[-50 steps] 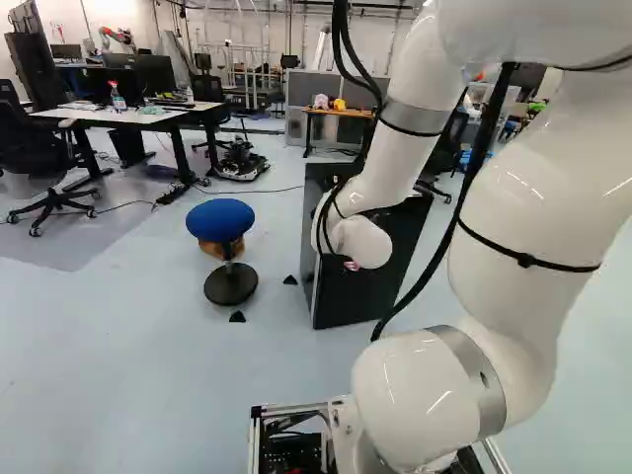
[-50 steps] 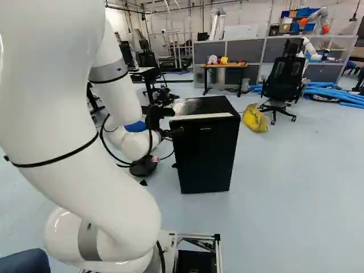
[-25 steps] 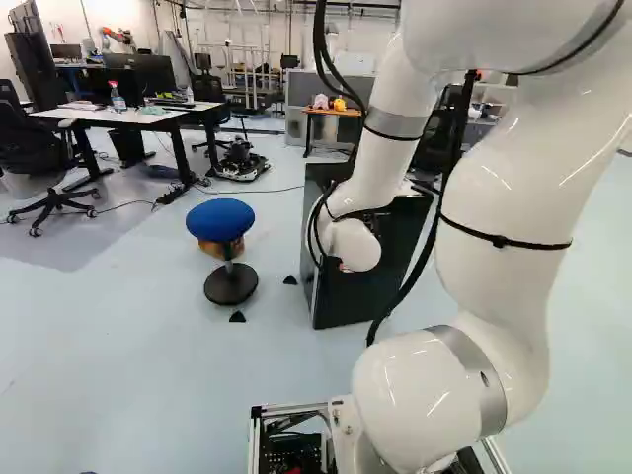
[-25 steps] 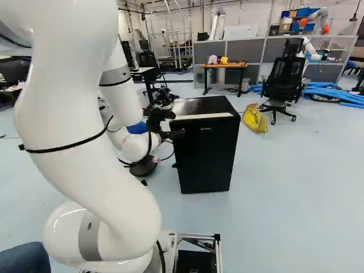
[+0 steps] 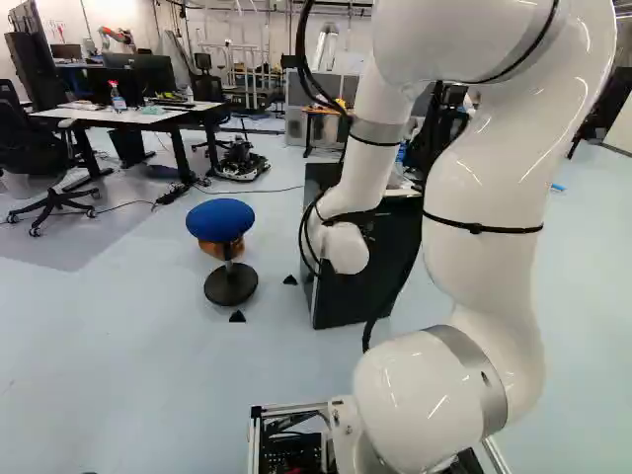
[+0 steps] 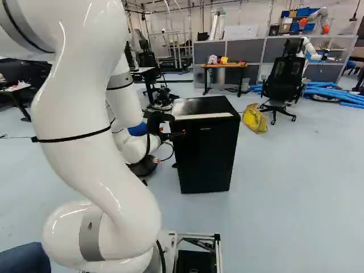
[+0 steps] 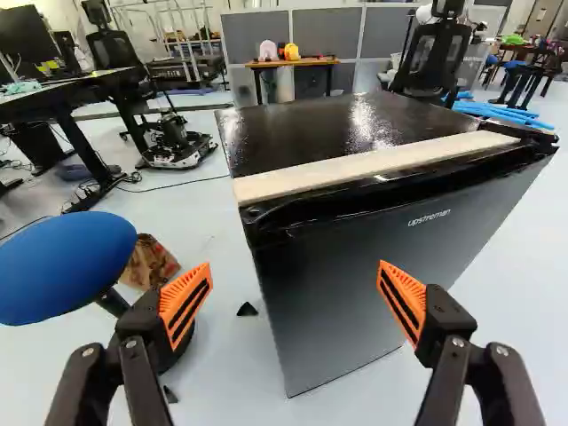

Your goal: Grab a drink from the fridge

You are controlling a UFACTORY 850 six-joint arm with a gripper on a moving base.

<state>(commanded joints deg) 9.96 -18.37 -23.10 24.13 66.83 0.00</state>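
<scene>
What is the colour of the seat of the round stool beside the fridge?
The stool seat is blue, best seen in the wrist view.

The fridge (image 6: 207, 153) is black, with a cream strip (image 7: 373, 161) across its top; the stool's seat (image 5: 219, 218) is bright blue. The arm (image 5: 494, 188) is white with grey bands, the gripper (image 6: 177, 135) black, its pads (image 7: 177, 295) orange with dark stripes. The bag (image 6: 255, 118) is yellow, the tubes (image 6: 335, 94) blue, the partition (image 6: 247, 50) grey, the floor (image 6: 284, 199) pale grey-blue
</scene>
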